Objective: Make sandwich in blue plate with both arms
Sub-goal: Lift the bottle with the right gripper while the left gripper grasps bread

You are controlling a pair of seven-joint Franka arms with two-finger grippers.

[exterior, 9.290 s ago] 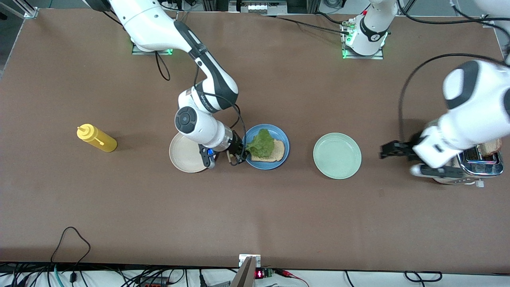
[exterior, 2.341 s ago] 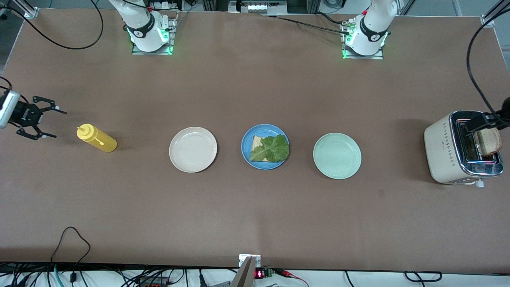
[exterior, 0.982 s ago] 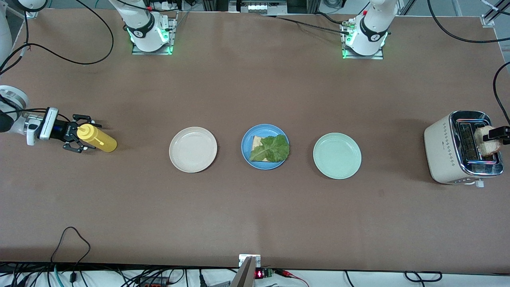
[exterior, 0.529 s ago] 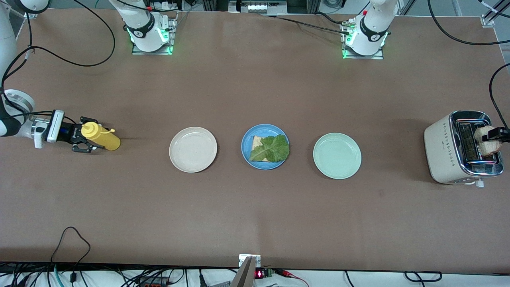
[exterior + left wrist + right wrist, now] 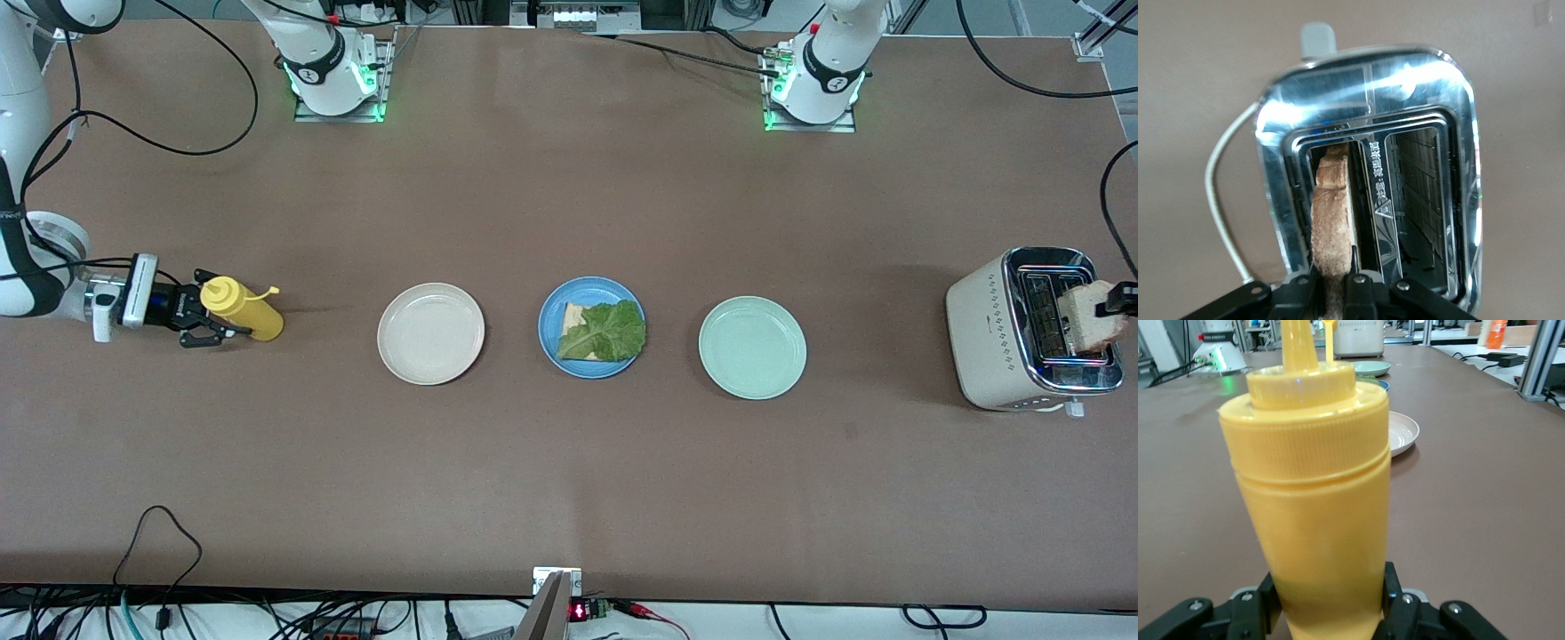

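The blue plate point(image 5: 548, 313) sits mid-table and holds one bread slice point(image 5: 573, 313) with a green lettuce leaf point(image 5: 608, 332) on top. The second bread slice point(image 5: 1086, 318) stands in a slot of the toaster point(image 5: 996, 329) at the left arm's end of the table. My left gripper point(image 5: 1118, 304) is shut on its top edge; the left wrist view shows the fingers point(image 5: 1298, 293) pinching the slice point(image 5: 1333, 220). My right gripper point(image 5: 216, 308) is shut on a yellow squeeze bottle point(image 5: 247, 313) at the right arm's end, gripping its lower body point(image 5: 1315, 500).
A cream-white plate point(image 5: 430, 333) lies between the bottle and the blue plate. A pale mint-green plate point(image 5: 752, 347) lies between the blue plate and the toaster. The toaster's chrome top point(image 5: 1365, 73) surrounds both slots, and its cord point(image 5: 1218, 200) runs alongside.
My right gripper reached the yellow bottle, closed on it and carried it a little toward the cream plate. The bread slice has risen slightly in the toaster slot with my left gripper.
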